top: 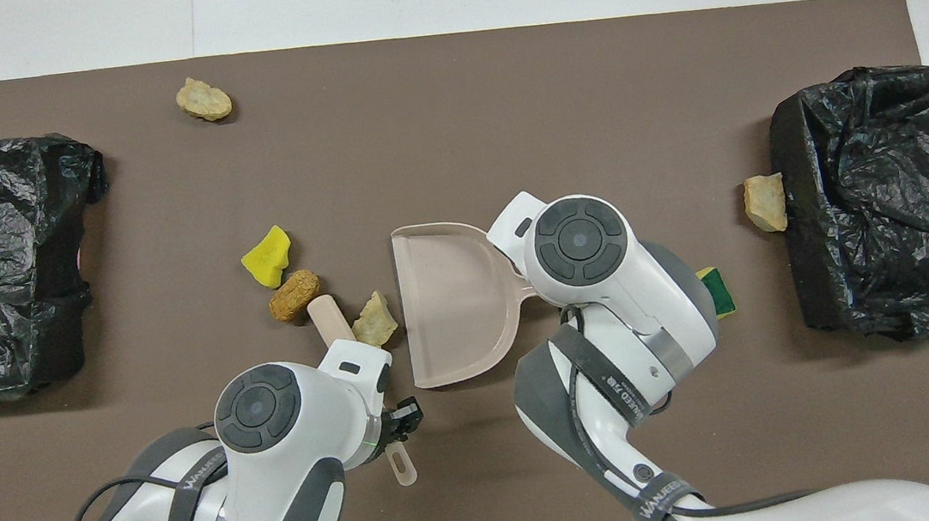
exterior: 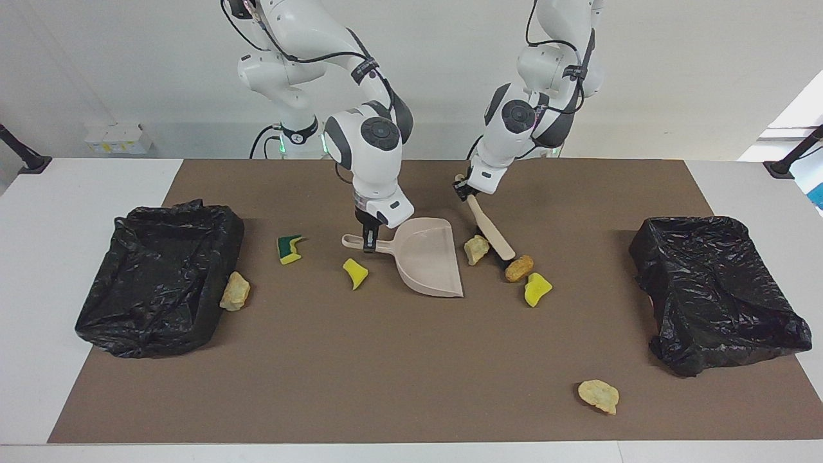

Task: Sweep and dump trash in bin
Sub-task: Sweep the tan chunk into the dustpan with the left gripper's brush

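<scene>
My right gripper [exterior: 370, 242] is shut on the handle of the beige dustpan [exterior: 429, 257], whose handle is held up off the mat; in the overhead view my wrist hides those fingers above the pan [top: 451, 296]. My left gripper [exterior: 464, 188] [top: 401, 414] is shut on the brush [exterior: 492, 230] [top: 331, 317], whose head rests on the mat. A tan lump [exterior: 476, 249] [top: 374, 322] lies between the brush and the pan's mouth. A brown lump [exterior: 519, 267] [top: 294, 295] and a yellow piece [exterior: 537, 289] [top: 266, 257] lie beside the brush head.
A green-and-yellow sponge [exterior: 289, 249] [top: 718, 290] and a yellow piece [exterior: 355, 272] lie by the pan's handle. A tan lump [exterior: 235, 291] [top: 765, 202] touches the black-bagged bin [exterior: 222, 257] at the right arm's end. Another bin [exterior: 643, 257] stands at the left arm's end. A tan lump [exterior: 598, 395] lies farthest from the robots.
</scene>
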Motion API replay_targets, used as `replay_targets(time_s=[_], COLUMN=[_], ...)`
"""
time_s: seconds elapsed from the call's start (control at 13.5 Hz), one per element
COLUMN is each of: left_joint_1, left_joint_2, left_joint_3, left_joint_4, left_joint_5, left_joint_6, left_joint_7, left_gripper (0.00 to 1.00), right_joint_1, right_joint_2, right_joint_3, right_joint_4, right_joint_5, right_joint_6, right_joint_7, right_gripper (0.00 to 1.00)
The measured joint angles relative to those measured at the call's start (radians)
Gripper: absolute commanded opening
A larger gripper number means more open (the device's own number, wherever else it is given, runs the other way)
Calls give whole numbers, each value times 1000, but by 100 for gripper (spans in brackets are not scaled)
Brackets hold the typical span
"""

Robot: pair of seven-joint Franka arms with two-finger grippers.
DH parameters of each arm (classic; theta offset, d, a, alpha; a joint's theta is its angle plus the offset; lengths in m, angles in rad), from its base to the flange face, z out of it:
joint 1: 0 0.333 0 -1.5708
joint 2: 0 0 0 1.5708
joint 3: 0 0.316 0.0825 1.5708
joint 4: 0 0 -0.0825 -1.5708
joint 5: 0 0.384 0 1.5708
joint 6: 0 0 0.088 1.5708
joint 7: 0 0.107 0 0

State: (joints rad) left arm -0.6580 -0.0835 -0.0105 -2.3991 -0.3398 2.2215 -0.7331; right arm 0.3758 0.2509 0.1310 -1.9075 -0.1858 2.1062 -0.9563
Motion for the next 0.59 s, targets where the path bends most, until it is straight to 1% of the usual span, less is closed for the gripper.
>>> replay_targets(time_s=[0.22, 0.37, 0.59], left_joint_1=[-70, -110, -119], left_joint_2=[8, 31, 61], left_joint_3=[-1, -3, 4], left_joint_4=[24, 87, 176], left_joint_5=[-16, -20, -20], left_joint_6=[28, 16, -51], left_joint_7=[56, 58, 63], left_gripper=[0, 0, 0], right_joint_1=[1, 2, 2], right_joint_2=[4, 5, 5], right_joint_3=[0, 1, 1], right_joint_4=[0, 0, 0], right_joint_5=[0, 0, 0], right_joint_6=[4, 6, 6], right_joint_7=[0, 0, 0], right_gripper=[0, 0, 0])
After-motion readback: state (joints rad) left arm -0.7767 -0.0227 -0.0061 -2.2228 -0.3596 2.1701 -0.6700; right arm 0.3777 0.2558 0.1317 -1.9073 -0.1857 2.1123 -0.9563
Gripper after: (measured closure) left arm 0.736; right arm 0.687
